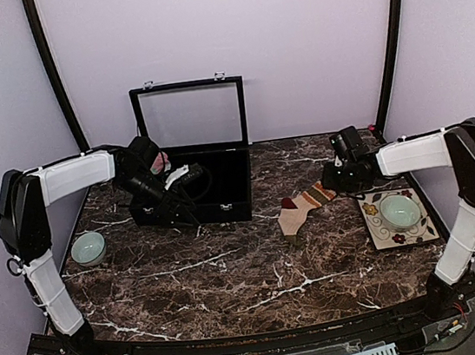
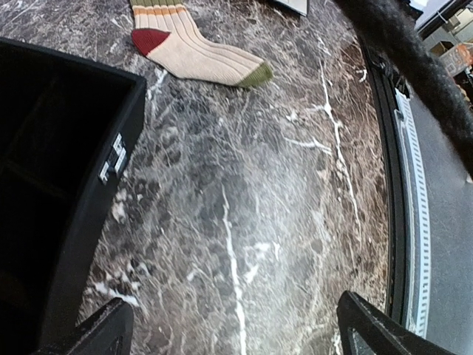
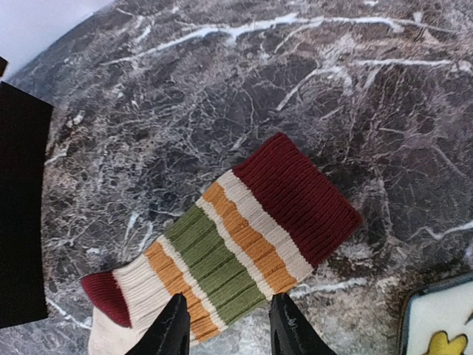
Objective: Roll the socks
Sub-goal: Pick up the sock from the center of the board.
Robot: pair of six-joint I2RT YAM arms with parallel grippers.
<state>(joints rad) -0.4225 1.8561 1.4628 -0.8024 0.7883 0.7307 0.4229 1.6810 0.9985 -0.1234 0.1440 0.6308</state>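
The tan sock (image 1: 303, 206) lies flat on the marble table right of centre, with a maroon cuff and olive and orange stripes. In the right wrist view the sock (image 3: 236, 229) sits just beyond my fingertips. My right gripper (image 3: 228, 331) is open and empty, hovering over the striped leg; it also shows in the top view (image 1: 333, 182). My left gripper (image 1: 182, 209) is open and empty above the table by the front of the black case (image 1: 220, 180); its fingers (image 2: 111, 329) stand wide apart. The tan sock's foot (image 2: 196, 52) shows far off there. A bit of pink (image 1: 163, 161) shows behind my left wrist.
The black case stands open at the back, lid (image 1: 190, 118) upright; its front wall (image 2: 66, 185) is beside my left gripper. A green bowl (image 1: 88, 248) sits at the left. A floral plate (image 1: 383, 233) with a bowl (image 1: 399, 209) sits at the right.
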